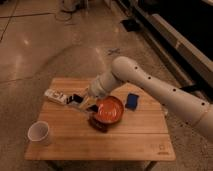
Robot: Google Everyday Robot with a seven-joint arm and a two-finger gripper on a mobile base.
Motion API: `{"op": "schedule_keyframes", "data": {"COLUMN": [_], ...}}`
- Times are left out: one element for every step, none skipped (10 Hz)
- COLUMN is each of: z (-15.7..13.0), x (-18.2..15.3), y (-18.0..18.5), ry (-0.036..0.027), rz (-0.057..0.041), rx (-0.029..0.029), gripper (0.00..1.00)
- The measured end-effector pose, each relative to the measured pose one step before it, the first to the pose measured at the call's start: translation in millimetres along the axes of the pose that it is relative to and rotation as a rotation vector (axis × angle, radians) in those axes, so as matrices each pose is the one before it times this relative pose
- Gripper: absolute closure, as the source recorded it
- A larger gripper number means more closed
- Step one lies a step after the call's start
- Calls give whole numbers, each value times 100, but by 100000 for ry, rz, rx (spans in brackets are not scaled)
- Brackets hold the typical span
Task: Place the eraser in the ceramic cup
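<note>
The gripper is high over the left middle of the wooden table, just left of the orange-red bowl. It is shut on the eraser, a flat black block that sticks out to the left of the fingers. The white ceramic cup stands upright near the table's front left corner, well below and left of the gripper. The white arm reaches in from the right, over the bowl.
A white elongated item with dark markings lies at the table's left edge, close to the eraser. A small blue block lies right of the bowl. The floor around the table is polished concrete.
</note>
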Motion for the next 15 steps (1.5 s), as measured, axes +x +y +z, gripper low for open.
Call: {"op": "schedule_keyframes", "data": {"z": [566,807,191,-99,-94,-22,141,23,-118,-1,237,1041,1163,826,1280], "x": [-801,-1214,-226,81,87,0,-80,-3,101,42,-161,-916,-1073,-797,-1176], "y": [502,737,56,-43,-11,-26,12,12,-35,-47,-193,-650,-784,-561,-1008], "ry": [-927,-1300,-156,4,25,-16,35,13,7,117,24,-427,-528,-424,-783], "rz": [-1291,-2286,-471,119,144,11,-177,-23,198,-10,-599,-2587,-2858,-2013,-2936], "rx": [-911,-1606,-330,212,173,63,-263,-55,243,39,-189,-896,-622,-379,-383], "gripper": [86,86,86,86,86,86,86,86,86,86,86,86,86,86,86]}}
